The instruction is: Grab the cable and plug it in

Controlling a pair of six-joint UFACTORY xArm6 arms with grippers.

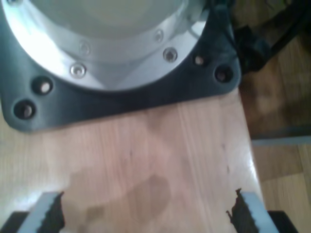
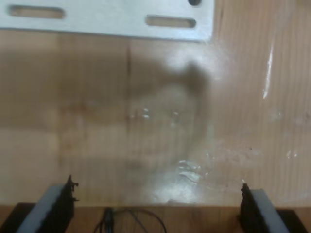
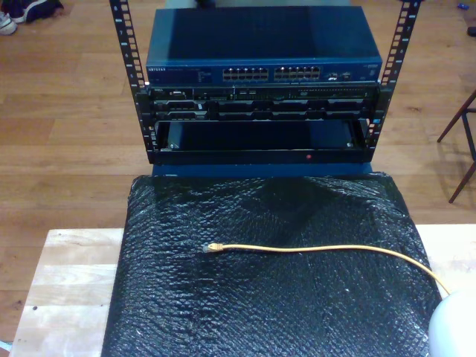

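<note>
Where the black bubbled sheet (image 3: 260, 290) covers the pale wooden counter (image 3: 67, 275), the cable (image 3: 320, 250) lies across it, yellow-orange, running from the exterior view's right edge toward the middle. Its small clear plug (image 3: 211, 248) rests at the free end, pointing to the exterior view's left, touching nothing else. Beyond the sheet stands a rack (image 3: 260, 82) with a blue network switch (image 3: 264, 48) on top; a row of ports (image 3: 271, 74) lines its front.

First wrist view: my first claw (image 1: 146, 213) apart, jaws wide, nothing between them, bare wood of the counter (image 1: 160, 155) below. A round metal arm base (image 1: 112, 43) on a dark plate (image 1: 126, 102) sits ahead of it.

Second wrist view: my second claw (image 2: 158, 204) apart, jaws wide, nothing held, over scuffed wood (image 2: 146, 126). A pale slotted metal plate (image 2: 112, 19) lies ahead.

A rounded white arm part (image 3: 454, 327) shows at the exterior view's lower right corner; which arm, cannot tell.
</note>
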